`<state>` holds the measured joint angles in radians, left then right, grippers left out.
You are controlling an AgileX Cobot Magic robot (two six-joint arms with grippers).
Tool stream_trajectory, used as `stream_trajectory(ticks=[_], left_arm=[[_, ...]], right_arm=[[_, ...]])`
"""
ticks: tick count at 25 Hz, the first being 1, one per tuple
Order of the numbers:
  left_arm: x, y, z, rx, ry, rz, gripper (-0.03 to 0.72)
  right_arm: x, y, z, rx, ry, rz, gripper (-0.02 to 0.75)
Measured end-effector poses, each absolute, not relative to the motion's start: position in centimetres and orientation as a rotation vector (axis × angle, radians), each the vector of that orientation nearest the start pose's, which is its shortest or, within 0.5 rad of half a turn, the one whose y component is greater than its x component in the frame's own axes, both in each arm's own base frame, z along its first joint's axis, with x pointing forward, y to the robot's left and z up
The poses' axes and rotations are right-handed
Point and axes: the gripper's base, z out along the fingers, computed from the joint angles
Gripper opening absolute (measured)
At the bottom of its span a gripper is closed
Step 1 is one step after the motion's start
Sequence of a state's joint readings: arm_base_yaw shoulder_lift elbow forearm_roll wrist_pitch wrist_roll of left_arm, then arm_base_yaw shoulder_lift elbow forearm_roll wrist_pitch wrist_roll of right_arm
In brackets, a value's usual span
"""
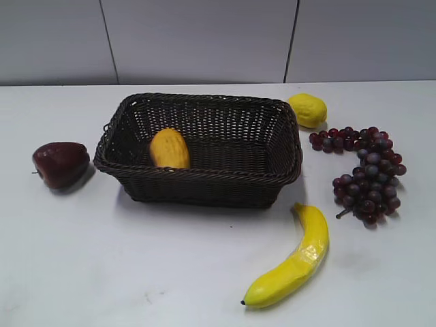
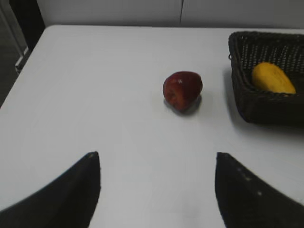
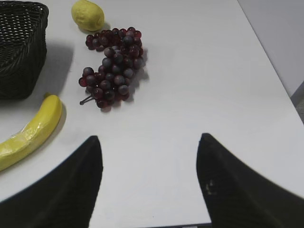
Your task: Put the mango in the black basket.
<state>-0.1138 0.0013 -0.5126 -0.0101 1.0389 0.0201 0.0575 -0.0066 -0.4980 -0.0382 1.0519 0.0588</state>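
Note:
The orange-yellow mango (image 1: 169,149) lies inside the black basket (image 1: 204,178), leaning against its front left wall. It also shows in the left wrist view (image 2: 272,79) inside the basket (image 2: 256,107). A corner of the basket shows in the right wrist view (image 3: 21,47). My left gripper (image 2: 157,156) is open and empty over bare table, well short of the basket. My right gripper (image 3: 149,140) is open and empty over bare table at the right. Neither gripper shows in the exterior view.
A dark red apple (image 1: 60,164) (image 2: 182,90) lies left of the basket. A lemon (image 1: 307,110) (image 3: 88,14) is behind its right corner. Purple grapes (image 1: 364,174) (image 3: 112,66) lie to the right. A banana (image 1: 293,262) (image 3: 29,135) lies in front right.

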Motion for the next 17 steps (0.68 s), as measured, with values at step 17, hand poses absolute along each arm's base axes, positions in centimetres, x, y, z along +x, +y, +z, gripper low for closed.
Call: stream_trajectory(ticks=[17], left_arm=[[-0.62, -0.07, 28.16, 0.136, 2.005, -0.081, 0.539]], right_arm=[[-0.53, -0.25, 27.73, 0.003, 2.031, 0.04, 0.48]])
